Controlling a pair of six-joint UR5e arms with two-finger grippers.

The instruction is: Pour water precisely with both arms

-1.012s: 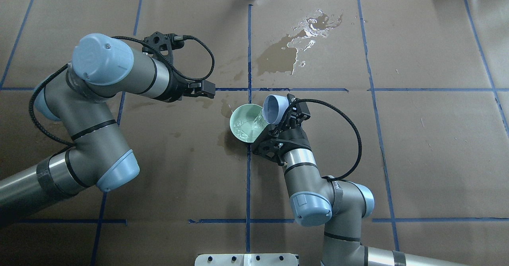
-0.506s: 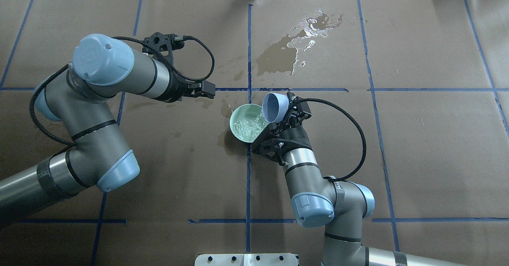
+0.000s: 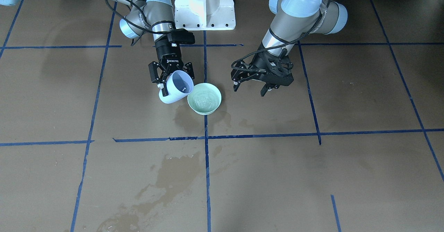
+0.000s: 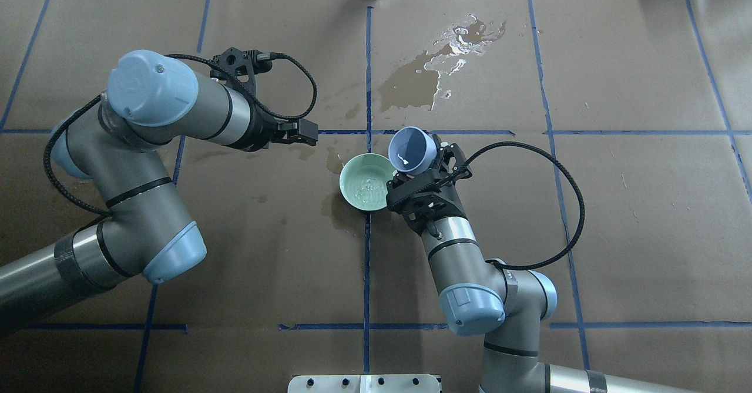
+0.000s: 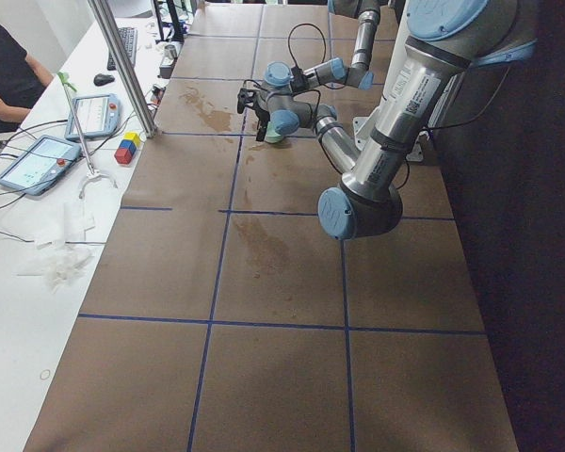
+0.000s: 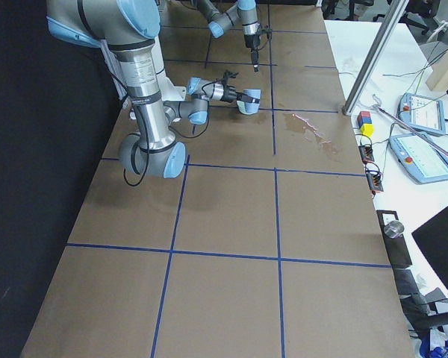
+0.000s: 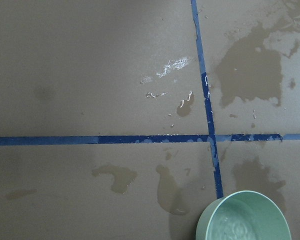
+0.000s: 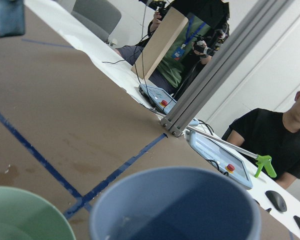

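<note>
Brown taped paper underlies everything: the water ripples in the green bowl near centre, the blue cup tilts just beside its rim, and wet stains blotch the sheet beyond. We log the right gripper clamped on the cup and the left gripper hovering near, jaws apart, empty. We judge the cup should be levelled slowly, lip held over the bowl, so late drops land inside.

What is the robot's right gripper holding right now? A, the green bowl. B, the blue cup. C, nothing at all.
B: the right gripper is closed around the blue cup, which is tilted just beside the green bowl.
</note>
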